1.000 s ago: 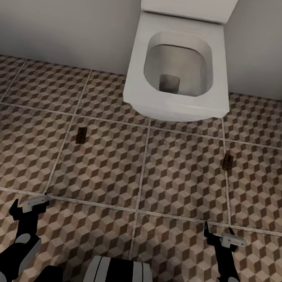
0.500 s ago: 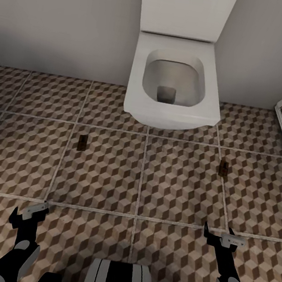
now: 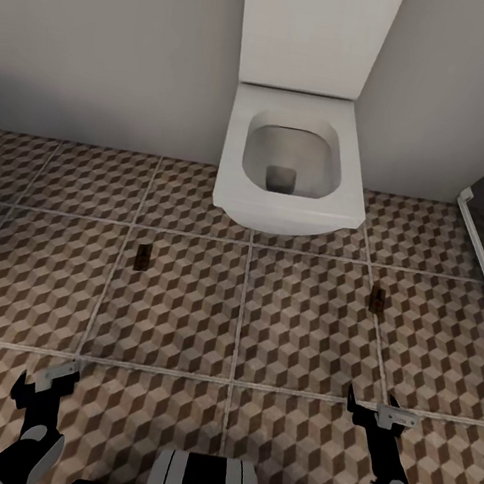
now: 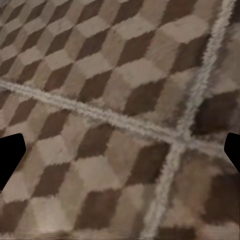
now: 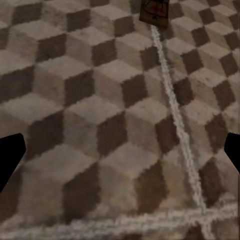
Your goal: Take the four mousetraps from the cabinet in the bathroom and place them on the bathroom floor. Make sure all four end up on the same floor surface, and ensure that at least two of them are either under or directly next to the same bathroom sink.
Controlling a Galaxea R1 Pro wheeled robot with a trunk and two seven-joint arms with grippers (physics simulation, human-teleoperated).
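Two mousetraps lie flat on the bathroom floor (image 3: 183, 319): the left mousetrap (image 3: 143, 257) sits left of centre in the head view, just right of a grout line, and the right mousetrap (image 3: 377, 299) sits right of centre, on or touching another grout line; the latter also appears at the top edge of the right wrist view (image 5: 154, 12). Both rest a little in front of the white toilet (image 3: 289, 164), one to each side, well apart from each other. The left hand (image 3: 45, 382) hangs low at the lower left with its fingers apart and nothing between them; the right hand (image 3: 378, 411) at the lower right is likewise spread and empty. Judging from this, two traps are down and the remaining two still have to come from the cabinet, so the step in hand is travel. To do it well, the base should turn without rolling over either trap, keeping both arms tucked and clear of the toilet bowl. It is also worth checking whether these traps lie near enough to the sink, since no sink appears here.
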